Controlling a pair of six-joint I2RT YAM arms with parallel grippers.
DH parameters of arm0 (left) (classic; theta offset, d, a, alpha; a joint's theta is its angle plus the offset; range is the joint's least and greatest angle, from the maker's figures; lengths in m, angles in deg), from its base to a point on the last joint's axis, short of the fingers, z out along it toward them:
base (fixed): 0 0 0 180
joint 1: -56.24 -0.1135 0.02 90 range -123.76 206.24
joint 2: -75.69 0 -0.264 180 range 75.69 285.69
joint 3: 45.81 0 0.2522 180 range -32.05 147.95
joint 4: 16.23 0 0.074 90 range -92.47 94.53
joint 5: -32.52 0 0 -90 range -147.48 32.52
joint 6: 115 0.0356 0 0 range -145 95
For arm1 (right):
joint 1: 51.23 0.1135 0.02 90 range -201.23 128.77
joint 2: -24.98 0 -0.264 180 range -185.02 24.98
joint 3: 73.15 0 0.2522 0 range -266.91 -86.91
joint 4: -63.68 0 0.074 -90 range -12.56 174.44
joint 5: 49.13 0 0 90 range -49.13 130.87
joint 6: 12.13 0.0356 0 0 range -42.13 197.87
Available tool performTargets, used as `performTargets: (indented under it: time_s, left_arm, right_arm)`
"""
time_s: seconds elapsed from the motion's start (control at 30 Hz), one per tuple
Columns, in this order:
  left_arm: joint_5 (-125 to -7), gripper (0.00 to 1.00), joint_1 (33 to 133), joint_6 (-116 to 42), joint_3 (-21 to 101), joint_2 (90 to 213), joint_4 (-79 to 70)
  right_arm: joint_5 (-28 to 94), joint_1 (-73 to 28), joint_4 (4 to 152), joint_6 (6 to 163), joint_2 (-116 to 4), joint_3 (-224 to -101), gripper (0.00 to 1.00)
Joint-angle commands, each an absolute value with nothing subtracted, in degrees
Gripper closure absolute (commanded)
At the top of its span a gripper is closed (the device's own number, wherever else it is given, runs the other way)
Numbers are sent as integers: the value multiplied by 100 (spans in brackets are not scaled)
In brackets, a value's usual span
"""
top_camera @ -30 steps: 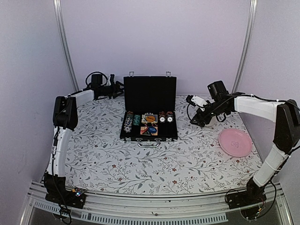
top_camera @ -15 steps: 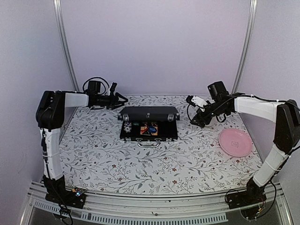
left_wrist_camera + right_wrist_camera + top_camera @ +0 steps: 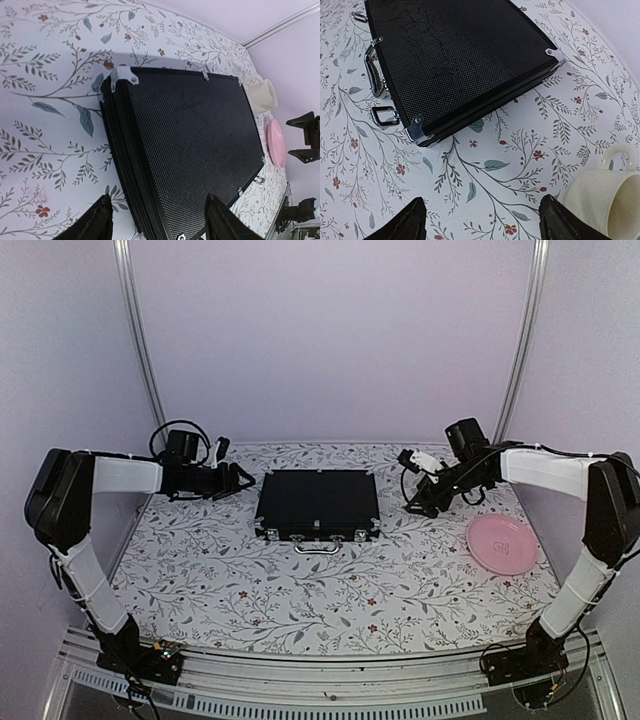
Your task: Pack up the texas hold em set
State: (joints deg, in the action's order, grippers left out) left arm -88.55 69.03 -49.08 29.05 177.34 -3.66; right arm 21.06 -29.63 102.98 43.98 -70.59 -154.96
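So the briefcase lies flat shut in the middle of the table now instead of propped open a second ago, left gripper and right gripper both spread empty either side, guessing the latches come next.

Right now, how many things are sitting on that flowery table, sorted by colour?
Black: 1, the closed briefcase
Pink: 1, the plate
Cream: 1, the mug
Total: 3
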Motion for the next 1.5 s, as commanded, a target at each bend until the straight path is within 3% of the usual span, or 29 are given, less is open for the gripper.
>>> performTargets:
  time_s: [0.0, 0.3, 0.67, 1.13, 1.33, 1.47]
  left_arm:
    - [-8606, 36, 7002, -4979, 2668, 17492, -112]
    - [-8789, 35, 7147, -5108, 2460, 17731, -413]
    - [-8687, 36, 7785, -5110, 2561, 18224, -546]
    - [-8134, 44, 9011, -5122, 1863, 17517, -232]
    - [-7882, 45, 9309, -5414, 1383, 17005, -184]
    - [-7001, 40, 9263, -5475, 1497, 16861, 812]
  right_arm:
    - [1289, -2987, 10484, 4817, -7544, -15906, 25]
    - [244, -2979, 10931, 5615, -8643, -16958, 25]
    - [-641, -2946, 12016, 5424, -10222, -18273, 23]
    - [-755, -2528, 12235, 4821, -10000, -17768, 33]
    - [-543, -2552, 12233, 4738, -9643, -17438, 34]
    - [-239, -2688, 12240, 4825, -9510, -17501, 32]
